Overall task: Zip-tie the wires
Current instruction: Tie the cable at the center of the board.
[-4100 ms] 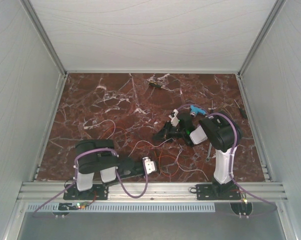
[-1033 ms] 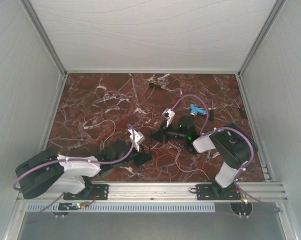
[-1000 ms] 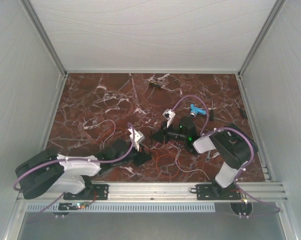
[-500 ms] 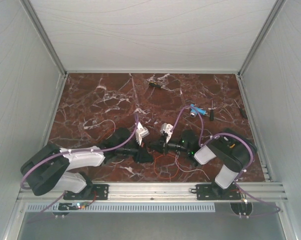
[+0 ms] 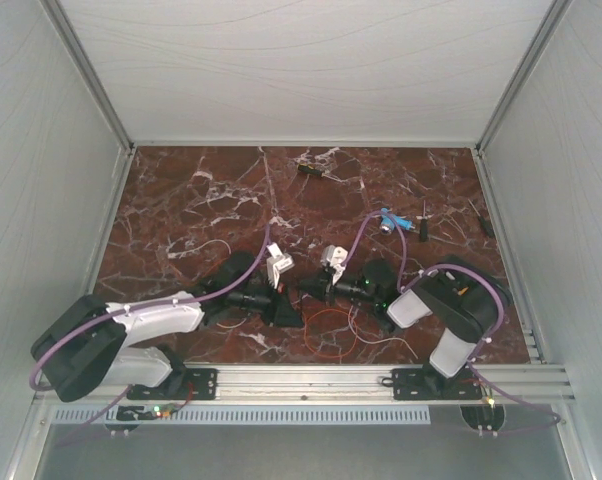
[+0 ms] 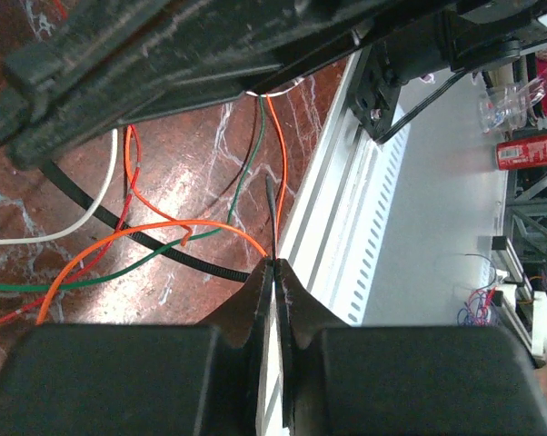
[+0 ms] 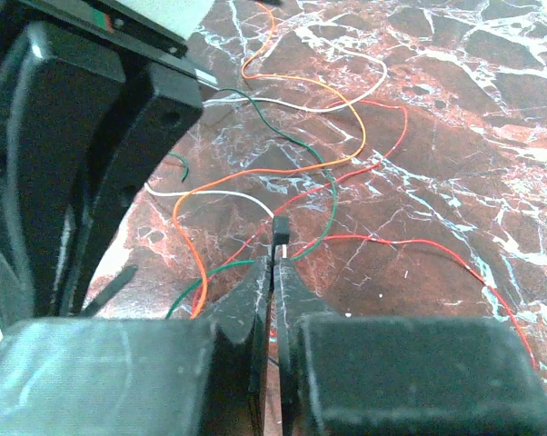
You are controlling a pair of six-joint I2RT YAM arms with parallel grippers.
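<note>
Both jaws were shut. Left jaws pinched a thin black tie (image 6: 272, 213), a short stretch of it standing out past the fingertips toward the rail (image 6: 346, 227) at the near edge of the table (image 5: 181, 200). Another black strip ran over the marble toward those tips, under an orange strand; whether it was the same tie could not be told. Right jaws gripped a small black block at their very tips, apparently the tie's head (image 7: 280, 232).

From above, the two arms met tip to tip at mid-table, toward the near side. The wires (image 5: 331, 332) lay loose on the table just on the near side of that meeting point, between the two bases and close to the rail, one loop of red showing plainly. In the wrist views orange, red, white and green strands crossed each other, some arching up off the marble, around both sets of tips; a red and a green strand passed just beside the head. Whether the tie ran around any strand could not be told.

Farther back lay a blue part (image 5: 386, 217) and a small tool (image 5: 311, 170), well apart from the wires.
</note>
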